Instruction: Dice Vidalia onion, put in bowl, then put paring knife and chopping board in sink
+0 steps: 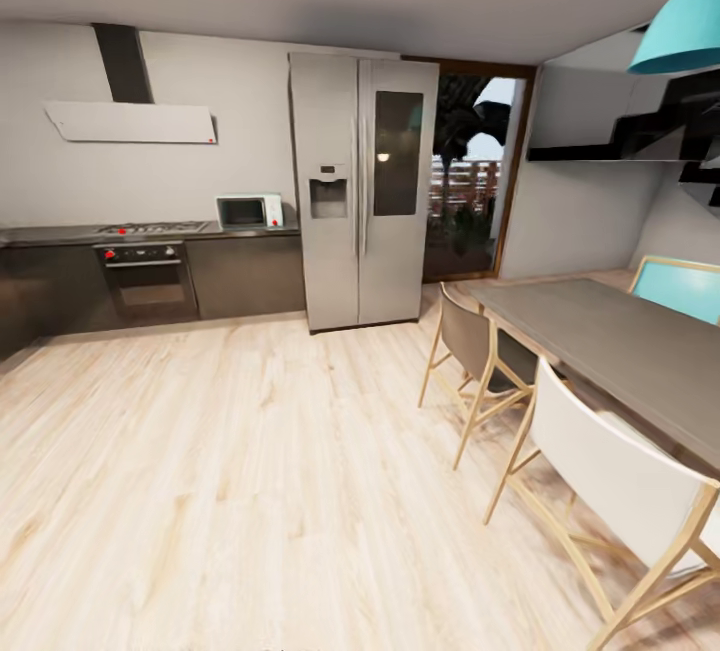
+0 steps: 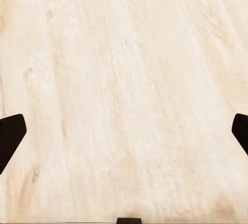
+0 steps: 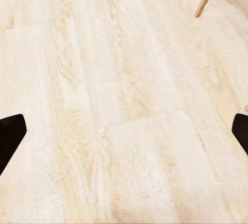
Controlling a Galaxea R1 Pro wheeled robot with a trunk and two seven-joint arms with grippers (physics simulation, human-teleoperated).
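Two fingers (image 2: 11, 139) apart (empty), wood floor (image 1: 230, 471)

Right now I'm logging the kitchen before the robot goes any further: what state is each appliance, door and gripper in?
Fridge: both doors shut.
Oven: door shut.
Microwave: door shut.
Left gripper: open, fingers wide apart, holding nothing, over the wood floor.
Right gripper: open, fingers wide apart, holding nothing.
Nearest white chair: upright, tucked against the table.
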